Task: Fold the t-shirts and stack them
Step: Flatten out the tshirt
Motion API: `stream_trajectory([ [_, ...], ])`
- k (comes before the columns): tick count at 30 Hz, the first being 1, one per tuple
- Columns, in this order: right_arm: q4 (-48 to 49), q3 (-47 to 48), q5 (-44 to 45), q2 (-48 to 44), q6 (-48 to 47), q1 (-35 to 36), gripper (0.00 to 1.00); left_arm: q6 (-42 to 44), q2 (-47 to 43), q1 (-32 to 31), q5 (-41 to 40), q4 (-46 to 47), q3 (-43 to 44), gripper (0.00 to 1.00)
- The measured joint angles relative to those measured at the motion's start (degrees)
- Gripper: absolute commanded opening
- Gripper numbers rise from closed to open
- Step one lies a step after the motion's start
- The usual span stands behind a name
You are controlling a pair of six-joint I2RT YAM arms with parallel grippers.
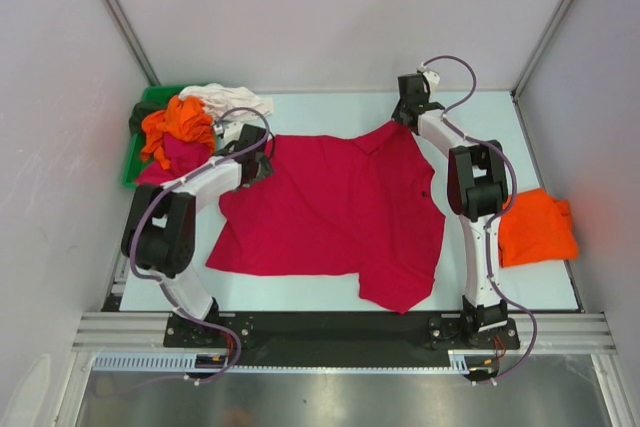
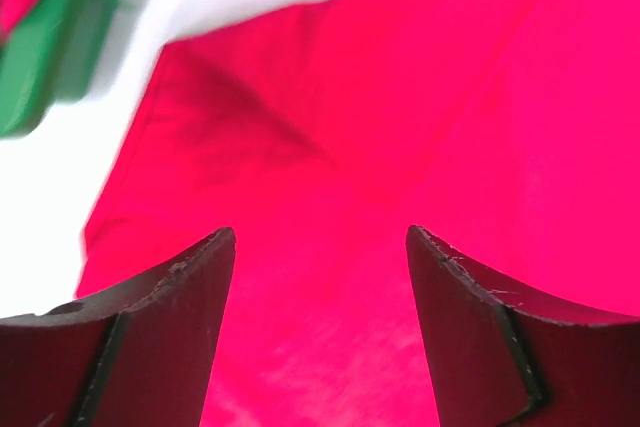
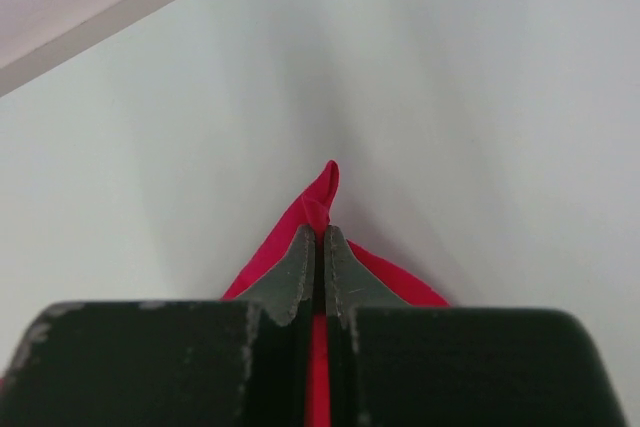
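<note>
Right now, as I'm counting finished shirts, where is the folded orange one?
Top view: the folded orange shirt lies on the table at the far right, just beside the right arm, apart from the red shirt.

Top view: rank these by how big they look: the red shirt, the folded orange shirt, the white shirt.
1. red shirt
2. folded orange shirt
3. white shirt, though it is crumpled and partly hidden

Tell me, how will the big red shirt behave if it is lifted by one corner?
Probably floppy: the red shirt lies flat with soft wrinkles, so it should hang and sag. Likely light: the right fingers hold a thin pinched fold of it. It may drag and bunch on the table rather than slide as one piece.
</note>
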Motion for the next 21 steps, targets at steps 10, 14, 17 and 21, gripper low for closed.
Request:
stream_trajectory([
  [10,0.04,0.0,-0.81,-0.02,0.0,0.0,0.0,0.09,9.64,0.37,2.6,2.69,9.29,0.71],
  [14,0.09,0.0,-0.94,-0.04,0.0,0.0,0.0,0.02,12.46,0.46,4.22,3.48,9.99,0.68],
  [17,0.09,0.0,-1.07,-0.04,0.0,0.0,0.0,-0.02,13.9,0.46,5.29,3.56,9.99,0.66],
  [21,0.11,0.0,-1.29,-0.04,0.0,0.0,0.0,0.02,14.78,0.5,5.62,3.65,10.71,0.62],
])
